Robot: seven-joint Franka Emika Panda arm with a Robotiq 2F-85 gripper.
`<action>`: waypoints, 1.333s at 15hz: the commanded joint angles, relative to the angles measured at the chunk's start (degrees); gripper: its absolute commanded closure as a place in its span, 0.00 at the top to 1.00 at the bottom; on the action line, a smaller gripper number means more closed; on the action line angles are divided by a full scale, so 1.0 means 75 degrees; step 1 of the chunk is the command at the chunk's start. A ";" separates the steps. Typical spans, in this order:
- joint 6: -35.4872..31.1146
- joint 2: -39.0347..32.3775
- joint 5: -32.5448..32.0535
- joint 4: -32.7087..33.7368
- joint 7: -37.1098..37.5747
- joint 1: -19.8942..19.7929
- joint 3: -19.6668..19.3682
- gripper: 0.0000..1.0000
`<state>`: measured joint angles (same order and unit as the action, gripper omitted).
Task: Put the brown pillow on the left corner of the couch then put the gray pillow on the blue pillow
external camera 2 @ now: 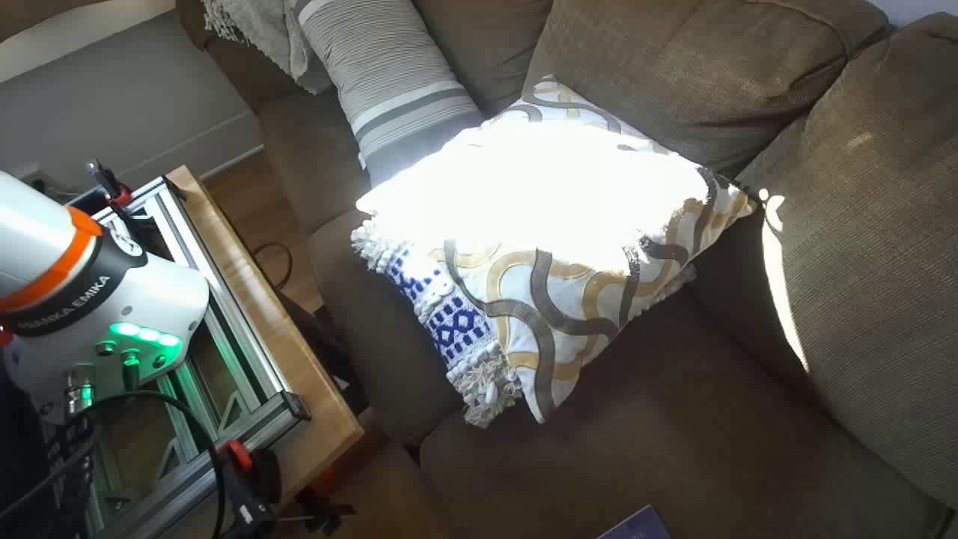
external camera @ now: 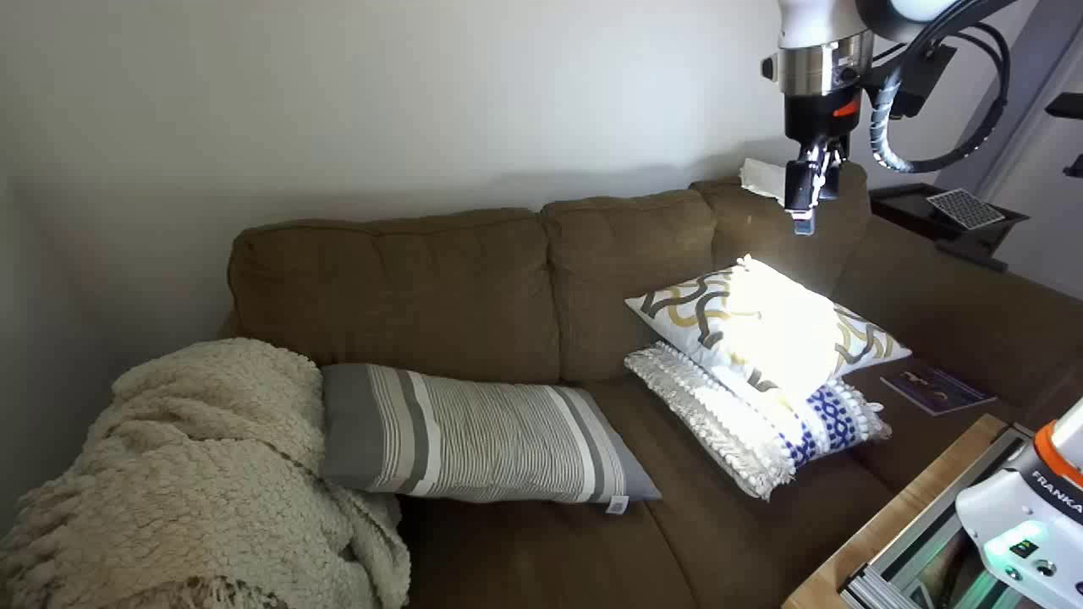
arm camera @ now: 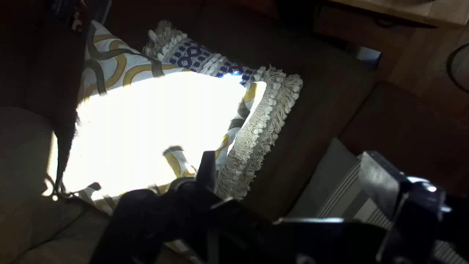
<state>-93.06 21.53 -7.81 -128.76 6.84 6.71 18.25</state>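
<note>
Blue pillow (external camera: 753, 431): your landmark; it lay on the couch (external camera: 406, 296) with its fringe (arm camera: 273, 117) showing.
Brown pillow (external camera 2: 557, 217): rested on top of the blue pillow, its middle bleached by glare.
Left corner of the couch (external camera 2: 733, 254): far from the blue pillow, at the blanket end; the brown pillow was not yet set there, so you were, by this reading, on the first step.
Gripper (arm camera: 291, 172): hung higher than the blue pillow, released; the wrist view showed its fingers (arm camera: 383, 183) well apart with nothing held.
Next move: you probably needed to descend, pinch an edge or fold of the brown pillow without catching the fringe, and lift it clear of the blue pillow toward the corner.
Gray pillow (external camera: 486, 436): lay near the blue pillow but apart from it, on the side toward the left corner.
Containers: you had none plainly in view; the couch bore the pillows, a cream blanket (external camera: 203, 474) well apart from the blue pillow, and a booklet (external camera: 937, 389) near it; beyond the blue pillow, a dark tray-like surface (external camera: 905, 203) bore a patterned board (external camera: 964, 209).
</note>
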 commanded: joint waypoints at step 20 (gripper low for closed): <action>-0.5421 -0.4256 -0.1250 0.0057 0.0980 -0.0149 -0.1558 1.00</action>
<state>-124.09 -6.60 -17.06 -127.74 11.71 5.99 8.96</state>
